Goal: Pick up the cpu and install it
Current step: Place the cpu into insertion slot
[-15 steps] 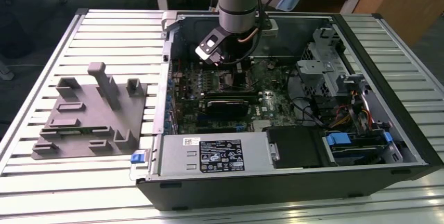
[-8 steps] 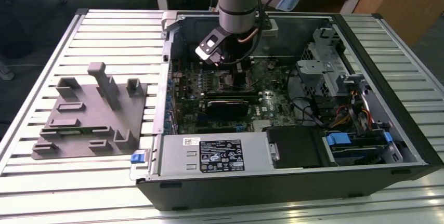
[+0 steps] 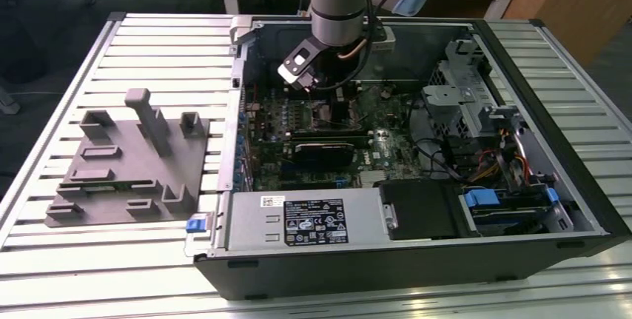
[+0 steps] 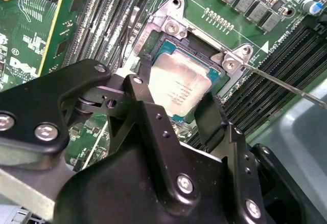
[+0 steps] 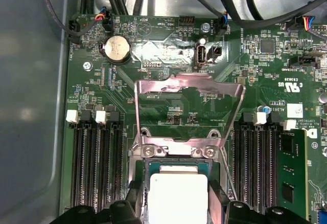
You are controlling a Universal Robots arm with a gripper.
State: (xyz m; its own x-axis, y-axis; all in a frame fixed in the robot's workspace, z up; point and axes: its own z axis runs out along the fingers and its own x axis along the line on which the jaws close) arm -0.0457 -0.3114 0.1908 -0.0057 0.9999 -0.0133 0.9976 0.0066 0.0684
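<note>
The arm (image 3: 341, 1) reaches down into an open computer case (image 3: 395, 267) lying on its side on a slatted table (image 3: 148, 45), on the part toward the exterior view's right edge. Beside the case, nearer the table's other edge, sits a grey plastic fixture (image 3: 118, 178) with upright pegs and blocks.

The gripper (image 3: 318, 86) hangs low over the green circuit board (image 3: 271, 123) inside the case, close to the board's far edge as the exterior view shows it. In the second wrist view the cpu (image 4: 180, 87) lies silvery top up between the two black fingers (image 4: 208, 114). They stand on two opposite sides of it, but the hand is open, not closed onto the cpu. The cpu is directly over the socket (image 4: 171, 44), whose dark rim shows past one of its edges. I cannot tell whether it is fully seated or a hair above.

In the first wrist view the metal hold-down frame (image 5: 186, 85) stands swung open just beyond the socket. A thin wire lever (image 4: 286, 85) juts from the socket's corner. Rows of black memory slots (image 5: 94, 168) flank the socket on both sides, and a green memory stick (image 5: 294, 173) stands in one row. A coin battery (image 5: 117, 48) sits near the board's edge, where the cables plug in.
</note>
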